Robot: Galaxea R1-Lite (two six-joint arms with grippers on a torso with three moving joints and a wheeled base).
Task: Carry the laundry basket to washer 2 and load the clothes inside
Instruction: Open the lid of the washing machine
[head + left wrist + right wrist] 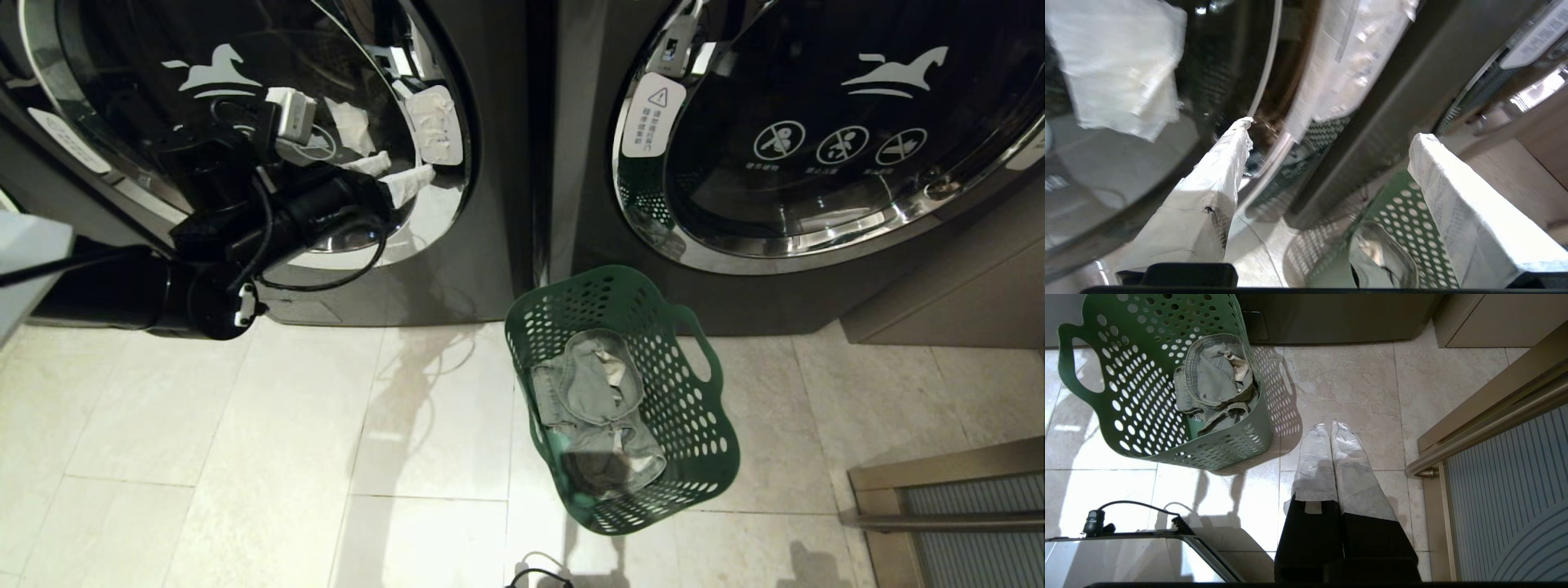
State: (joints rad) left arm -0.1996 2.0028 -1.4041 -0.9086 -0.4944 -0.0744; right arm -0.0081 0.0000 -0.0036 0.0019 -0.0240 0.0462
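The green perforated laundry basket (694, 408) stands on the tiled floor between two front-loading washers. Grey-green denim clothes (592, 392) lie inside it. Both round glass doors, the left (106, 82) and the right (816, 188), look shut, and I cannot tell which is washer 2. My left gripper (400, 173) hangs open and empty before the left door, above and to the left of the basket. In the left wrist view the gripper (1333, 130) faces the door rim, with the basket (1404, 208) and clothes (1380, 257) below. My right gripper (1331, 426) is shut and empty over the floor beside the basket (1147, 416).
A cabinet side (963, 286) stands to the right of the right washer. A metal door rail and ribbed panel (955, 506) sit at the near right, also seen as the rail (1486, 428). A black cable (539, 576) and my base edge (1126, 555) lie near the basket.
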